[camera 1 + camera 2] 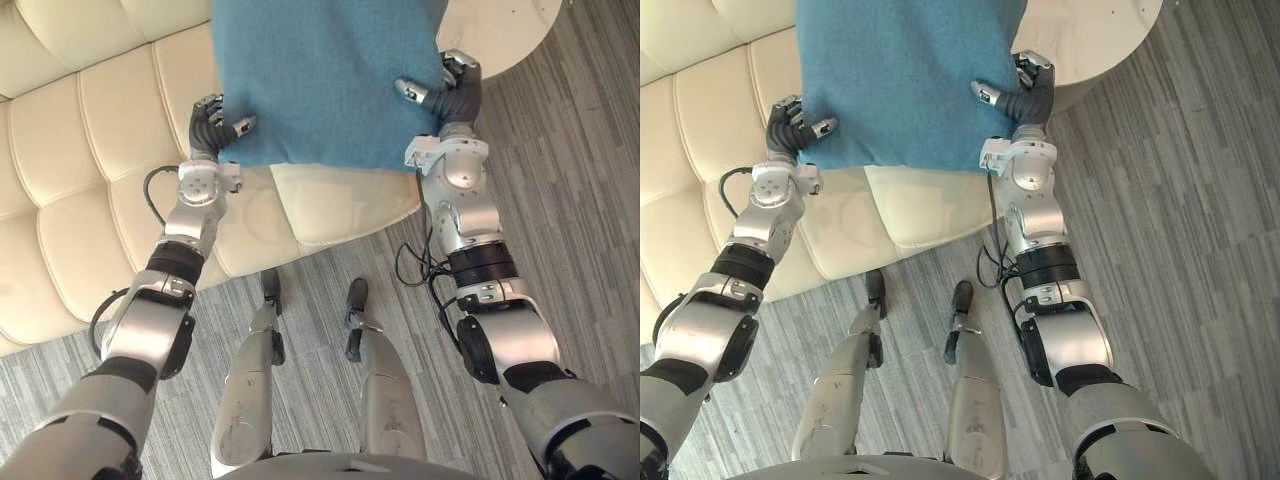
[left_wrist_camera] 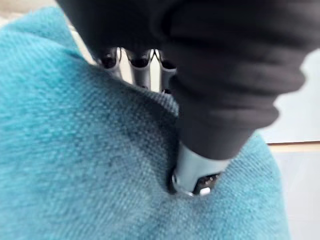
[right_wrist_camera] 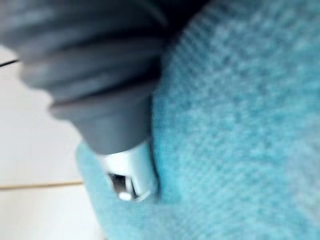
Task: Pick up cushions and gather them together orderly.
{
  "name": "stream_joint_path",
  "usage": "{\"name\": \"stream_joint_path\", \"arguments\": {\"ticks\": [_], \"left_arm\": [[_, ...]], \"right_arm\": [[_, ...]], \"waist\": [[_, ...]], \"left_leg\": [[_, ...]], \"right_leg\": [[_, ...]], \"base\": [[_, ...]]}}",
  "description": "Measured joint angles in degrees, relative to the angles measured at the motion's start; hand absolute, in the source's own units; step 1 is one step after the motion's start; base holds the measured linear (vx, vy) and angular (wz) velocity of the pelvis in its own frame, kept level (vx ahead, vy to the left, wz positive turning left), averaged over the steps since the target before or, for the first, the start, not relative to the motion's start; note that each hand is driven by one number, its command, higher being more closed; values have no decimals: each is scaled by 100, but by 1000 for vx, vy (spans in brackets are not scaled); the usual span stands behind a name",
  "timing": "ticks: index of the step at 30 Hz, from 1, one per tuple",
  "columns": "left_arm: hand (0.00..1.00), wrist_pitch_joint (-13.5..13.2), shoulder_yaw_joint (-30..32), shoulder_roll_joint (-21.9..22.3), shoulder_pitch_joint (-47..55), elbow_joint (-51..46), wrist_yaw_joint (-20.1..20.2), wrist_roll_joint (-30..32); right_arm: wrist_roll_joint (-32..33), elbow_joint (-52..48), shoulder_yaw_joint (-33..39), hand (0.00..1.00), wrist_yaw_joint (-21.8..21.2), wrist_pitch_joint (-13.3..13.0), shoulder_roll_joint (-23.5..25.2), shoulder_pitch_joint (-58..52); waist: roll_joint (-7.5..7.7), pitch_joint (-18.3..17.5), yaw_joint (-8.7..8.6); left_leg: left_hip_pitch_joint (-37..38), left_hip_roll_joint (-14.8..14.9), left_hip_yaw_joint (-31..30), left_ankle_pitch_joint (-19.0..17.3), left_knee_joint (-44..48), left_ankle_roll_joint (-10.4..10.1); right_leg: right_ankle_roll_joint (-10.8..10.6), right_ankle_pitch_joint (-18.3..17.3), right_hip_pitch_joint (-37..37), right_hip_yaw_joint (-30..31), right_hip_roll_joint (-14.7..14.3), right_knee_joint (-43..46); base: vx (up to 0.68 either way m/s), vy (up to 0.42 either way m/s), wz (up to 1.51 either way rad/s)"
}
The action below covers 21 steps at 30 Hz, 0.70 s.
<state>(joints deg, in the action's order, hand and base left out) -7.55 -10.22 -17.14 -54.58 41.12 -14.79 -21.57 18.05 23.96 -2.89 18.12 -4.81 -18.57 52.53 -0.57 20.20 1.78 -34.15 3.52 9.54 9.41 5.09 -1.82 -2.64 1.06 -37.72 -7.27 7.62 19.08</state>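
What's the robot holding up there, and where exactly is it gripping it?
A blue cushion. The left robot hand pinches its near left corner and the right robot hand its near right corner, thumbs on the upper face.

left hand (image 1: 212,125): arm outstretched, fingers clamped | right hand (image 1: 458,95): arm outstretched, fingers clamped

Both eye views look steeply down from the head, over the arms, at a blue woven cushion (image 1: 325,80) raised above a cream quilted leather sofa (image 1: 80,170) and a grey striped carpet floor (image 1: 570,200). They share nearly all of it, and the right eye view's scene sits further left. The left wrist view looks along the left hand (image 2: 200,165) from very close, against the cushion's weave. The right wrist view does likewise along the right hand (image 3: 127,172).
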Motion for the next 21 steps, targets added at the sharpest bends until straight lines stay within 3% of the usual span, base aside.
{"name": "stream_joint_path", "arguments": {"ticks": [5, 9, 13, 17, 21], "left_arm": [[100, 0, -11, 17, 313, -904, -16, -83], [100, -3, 15, 114, 1590, -2445, -155, -62], [100, -2, 124, 695, 3157, -3787, -305, 212], [100, -2, 173, 935, 4150, -4563, -331, 451], [100, -3, 146, 1255, 5444, -5458, -221, 712]], "right_arm": [[14, -586, 14, 100, 5, -16, 59, -577], [-195, -1846, -36, 100, 115, -9, 363, -1932], [-770, -3094, -136, 100, 129, -6, 784, -3389], [-1183, -3479, -154, 100, -65, -10, 1103, -4033], [-1585, -4065, -298, 100, -344, -28, 1283, -5219]], "waist": [[1, 2, -31], [1, -2, -37], [-3, -20, -69], [-7, -352, -80], [-14, -832, -88]], "left_leg": [[261, -17, 0, -24, 22, -29], [766, -25, -23, -262, 81, -109], [1289, -26, -143, -454, 169, -138], [1535, -25, -177, -471, 59, -144], [2190, -23, -307, -450, -317, -159]], "right_leg": [[-6, -128, 288, -45, 31, 59], [9, -447, 745, -137, 96, 311], [2, -699, 1366, -276, 122, 363], [2, -768, 1603, -318, 97, 266], [-5, -763, 2355, -459, 20, -194]], "base": [[41, -22, 8], [69, -42, 8], [118, -41, 13], [106, -26, 5], [113, 0, 8]]}}
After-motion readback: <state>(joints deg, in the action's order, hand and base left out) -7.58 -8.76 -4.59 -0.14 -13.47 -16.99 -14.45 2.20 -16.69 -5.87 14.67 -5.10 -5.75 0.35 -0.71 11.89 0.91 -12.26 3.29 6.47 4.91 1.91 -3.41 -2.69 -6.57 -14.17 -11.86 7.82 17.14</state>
